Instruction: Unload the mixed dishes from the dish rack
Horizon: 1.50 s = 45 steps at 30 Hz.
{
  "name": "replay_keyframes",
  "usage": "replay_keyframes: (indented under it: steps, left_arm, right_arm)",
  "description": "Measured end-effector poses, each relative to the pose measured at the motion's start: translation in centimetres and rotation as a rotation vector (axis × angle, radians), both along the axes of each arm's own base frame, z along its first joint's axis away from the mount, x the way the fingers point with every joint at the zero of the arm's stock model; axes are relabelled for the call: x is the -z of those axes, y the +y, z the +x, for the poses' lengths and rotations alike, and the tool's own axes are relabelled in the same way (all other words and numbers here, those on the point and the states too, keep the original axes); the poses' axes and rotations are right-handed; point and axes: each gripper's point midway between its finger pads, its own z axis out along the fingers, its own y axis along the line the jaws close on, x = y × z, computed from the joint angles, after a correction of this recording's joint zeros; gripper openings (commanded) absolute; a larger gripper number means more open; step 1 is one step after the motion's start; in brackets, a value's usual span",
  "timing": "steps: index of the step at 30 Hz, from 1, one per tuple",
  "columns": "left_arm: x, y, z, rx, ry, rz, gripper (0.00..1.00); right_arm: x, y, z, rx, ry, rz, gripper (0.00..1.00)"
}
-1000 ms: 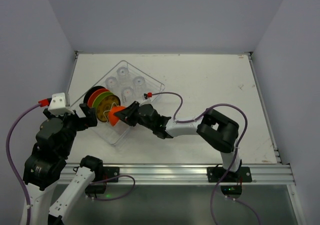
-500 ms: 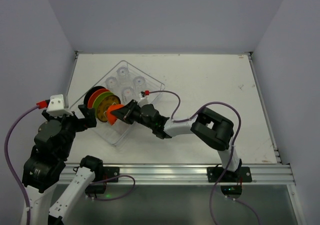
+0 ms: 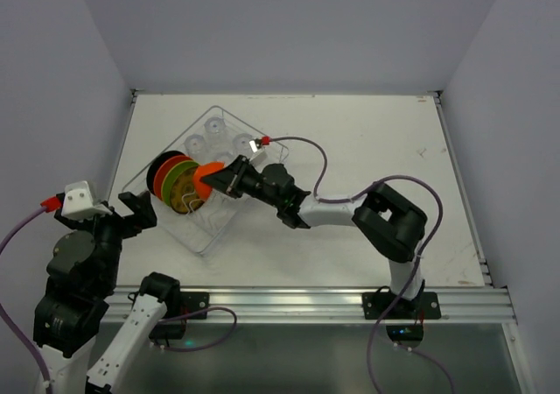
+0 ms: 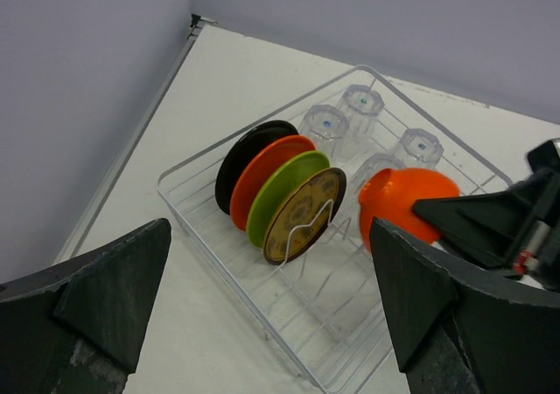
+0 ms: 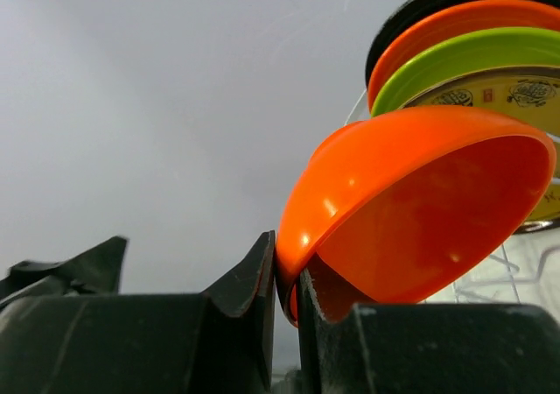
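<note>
Right gripper (image 5: 286, 282) pinched rim of orange bowl (image 5: 420, 210), fingers almost shut on it. Bowl was tipped on side, up over dish rack (image 4: 179, 188), just beside row of plates (image 4: 282, 191). Plates stood on edge in rack: black, orange, green, yellow. Glasses (image 4: 360, 101) sat behind them. Left gripper (image 4: 269, 236) was wide open, held nothing, hung near rack corner.
</note>
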Motion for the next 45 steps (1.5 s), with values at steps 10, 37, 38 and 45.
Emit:
replay_keyframes:
  steps: [10, 37, 38, 45]
  left_arm:
    - [2.6, 1.6, 1.3, -0.131, 0.028, 0.010, 1.00]
    - [1.7, -0.6, 4.1, -0.053, 0.051, 0.006, 1.00]
    - [2.0, -0.8, 4.3, -0.046, 0.071, 0.011, 1.00]
    - [3.5, -1.3, 4.8, -0.024, 0.147, 0.036, 1.00]
  right_arm:
    - [-10.7, -13.5, 1.9, 0.123, -0.247, -0.167, 0.00]
    - [16.0, -36.9, 22.9, -0.032, 0.095, -1.792, 0.00]
    - [16.2, -37.0, 22.8, -0.048, 0.087, -1.813, 0.00]
    - [15.7, -35.8, 22.9, -0.065, -0.006, -1.908, 0.21]
